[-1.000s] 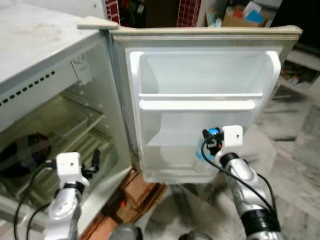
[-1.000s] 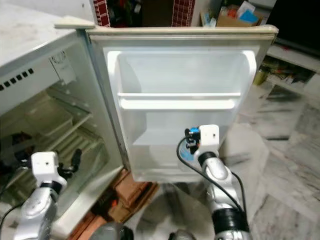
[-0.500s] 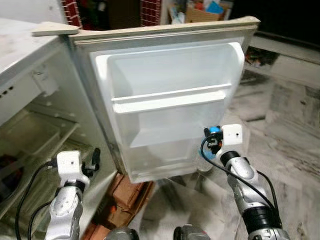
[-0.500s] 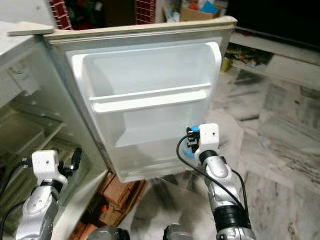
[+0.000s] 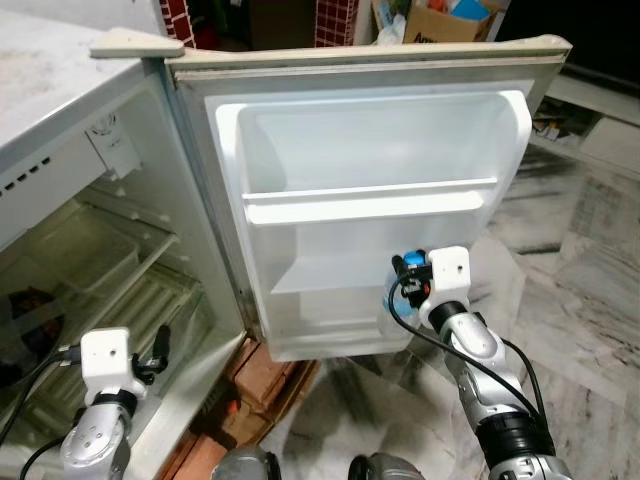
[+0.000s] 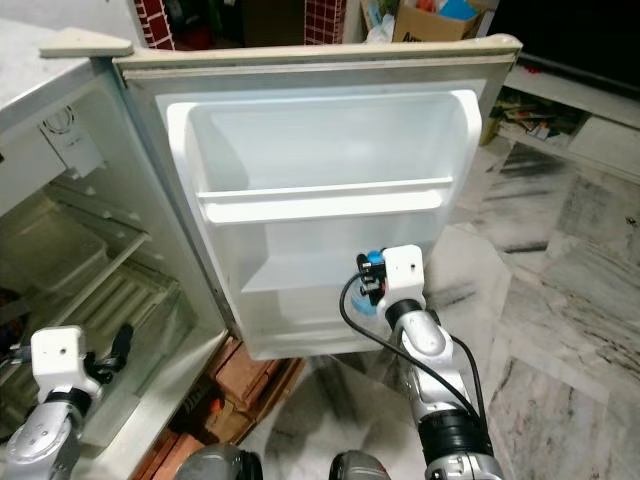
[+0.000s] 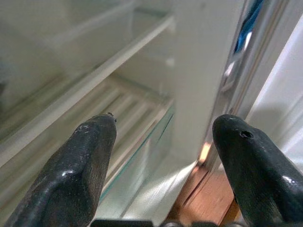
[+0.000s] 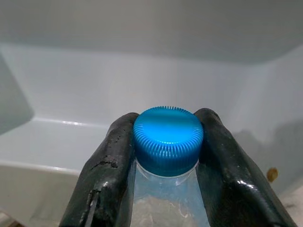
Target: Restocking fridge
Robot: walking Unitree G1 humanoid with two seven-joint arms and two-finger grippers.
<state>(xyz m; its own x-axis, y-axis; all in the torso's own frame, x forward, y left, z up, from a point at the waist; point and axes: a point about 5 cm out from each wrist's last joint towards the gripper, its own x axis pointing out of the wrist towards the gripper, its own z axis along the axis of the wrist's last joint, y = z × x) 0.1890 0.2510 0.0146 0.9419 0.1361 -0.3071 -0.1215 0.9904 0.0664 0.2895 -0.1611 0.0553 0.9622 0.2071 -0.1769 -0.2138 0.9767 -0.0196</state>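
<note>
The fridge stands open, its white door (image 5: 370, 140) swung out in front of me with an empty upper rack (image 5: 370, 205) and a lower shelf (image 5: 320, 278). My right gripper (image 5: 408, 272) is shut on the neck of a clear bottle with a blue cap (image 8: 168, 139), held just in front of the door's lower shelf. The fingers (image 8: 111, 156) press on either side of the cap. My left gripper (image 7: 168, 118) is open and holds nothing, low by the front edge of the fridge's inner glass shelves (image 5: 130, 290).
Brown boxes (image 5: 265, 378) lie on the floor under the door. Marble floor (image 5: 590, 290) spreads out to the right. A cardboard box (image 5: 440, 20) sits behind the door. The fridge's flat top (image 5: 50, 70) is at the left.
The whole picture swung sideways and back, so the camera moved. My right gripper has kept the bottle by the door's lower shelf. My left arm sits lower in view.
</note>
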